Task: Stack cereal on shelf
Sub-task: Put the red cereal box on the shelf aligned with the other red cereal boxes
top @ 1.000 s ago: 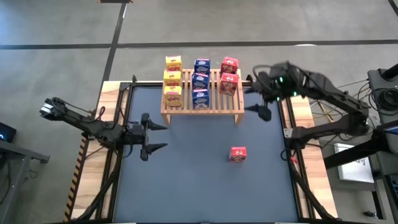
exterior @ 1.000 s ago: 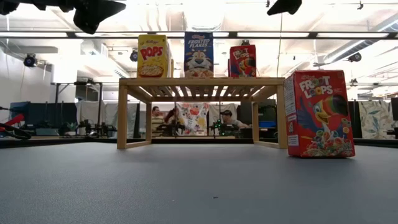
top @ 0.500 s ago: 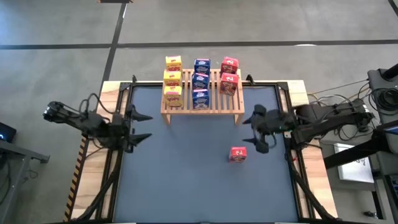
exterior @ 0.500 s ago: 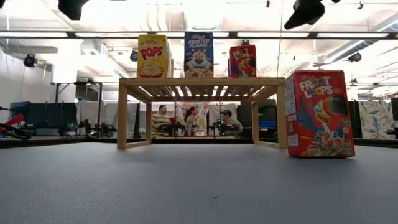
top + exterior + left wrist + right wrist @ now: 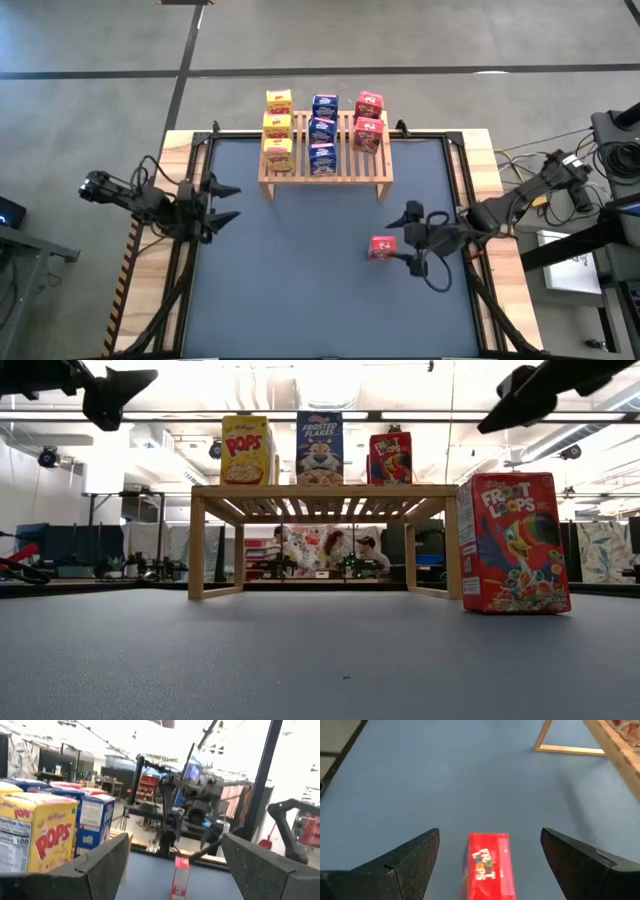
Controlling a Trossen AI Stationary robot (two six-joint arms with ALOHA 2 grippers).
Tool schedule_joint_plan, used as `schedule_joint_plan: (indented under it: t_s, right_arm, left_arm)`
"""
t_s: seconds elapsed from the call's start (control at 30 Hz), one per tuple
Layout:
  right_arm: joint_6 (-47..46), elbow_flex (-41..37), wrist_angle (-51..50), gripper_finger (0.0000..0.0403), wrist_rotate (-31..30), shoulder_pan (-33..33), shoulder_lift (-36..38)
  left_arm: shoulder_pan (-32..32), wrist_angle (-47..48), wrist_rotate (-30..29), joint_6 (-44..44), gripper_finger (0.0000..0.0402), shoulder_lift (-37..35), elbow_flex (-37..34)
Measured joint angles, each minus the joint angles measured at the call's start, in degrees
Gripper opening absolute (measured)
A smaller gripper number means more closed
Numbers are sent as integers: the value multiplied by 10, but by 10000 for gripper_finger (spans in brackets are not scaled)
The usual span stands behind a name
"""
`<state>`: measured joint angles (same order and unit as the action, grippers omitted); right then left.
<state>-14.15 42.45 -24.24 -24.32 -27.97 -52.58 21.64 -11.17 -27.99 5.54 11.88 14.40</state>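
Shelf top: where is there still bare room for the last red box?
The shelf is bare along its front slats, most clearly ahead of the two-box red column. The yellow and blue columns are three deep. The loose red box stands on the mat.

Grey concrete floor [image 5: 420,40] with dark seam lines at twelve o'clock. Bright ceiling lights [image 5: 330,380] overhead. Seated people [image 5: 320,550] at desks beyond.

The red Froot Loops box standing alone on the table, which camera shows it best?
The low view: the red box stands upright there, its printed front plain. The high view shows only its top, just ahead of the open right gripper. The right wrist view looks down on it; the left wrist view shows it small, edge on.
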Motion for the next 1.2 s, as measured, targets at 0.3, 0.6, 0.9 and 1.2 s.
schedule_joint_plan:
  t_s: [0.3,0.6,0.9,1.2]
  right_arm:
    - [-30,-74,114,336,-72,-66,0]
    - [-91,-127,142,336,-87,-71,0]
    - [-86,-150,143,336,-103,-70,0]
    - [-121,-218,207,326,-141,-70,0]
  left_arm:
    - [0,15,-6,-16,303,-5,-2]
    - [0,22,-6,-18,303,-5,-2]
    - [0,32,-4,6,303,5,-3]
    - [0,32,-4,10,303,15,-3]
